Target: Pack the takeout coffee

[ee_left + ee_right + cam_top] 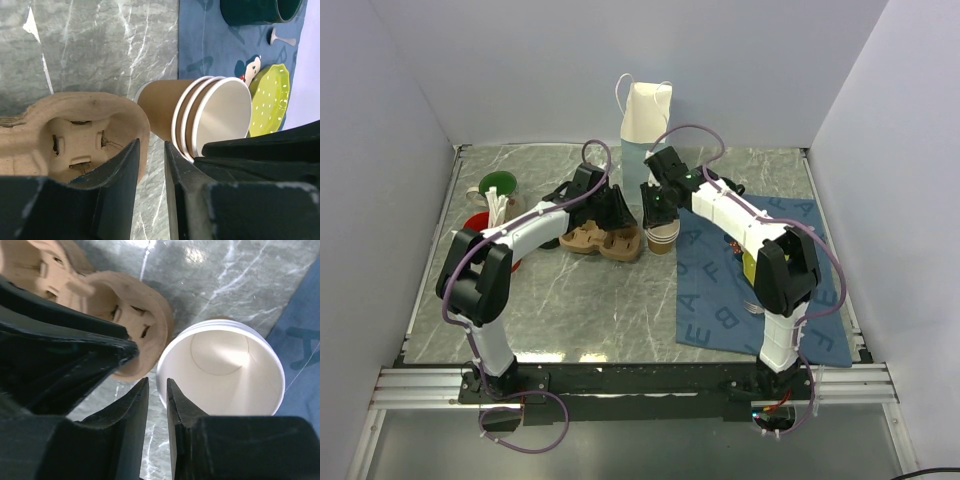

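Cups (663,238), three kraft ones nested so that only their rims and the outer wall show, stand upright just right of the carrier (75,135), at the edge of the mat (720,300). Whether they touch the carrier I cannot tell. From above, the right gripper (157,382) covers only the back part of the stack's rim. Its fingers are close together with a narrow slot between them, at the carrier-side rim of the top cup. One finger hides that stretch of rim, so I cannot tell whether the wall is pinched. The left gripper (152,146) sits at the carrier's cup-side edge, its fingers likewise nearly together. A sliver of pulp and of bench (580,310) shows in the slot, and I cannot tell whether it grips the carrier. In the top view the left arm (525,232) hides the carrier's back.

Right of the carrier, beyond the cups, a dark green mug (250,12) is cropped by the frame. A lime plate (270,100) lies partly behind the right gripper. A fork (752,308) peeps out beneath the right arm (750,225). Behind the carrier a white bag (647,112) stands against something pale blue that I cannot make out. Left of the carrier, green and red things (490,195) and white utensils (498,208) crowd the bench edge, half hidden by the arm. Open marble runs from the carrier's front to the near rail.
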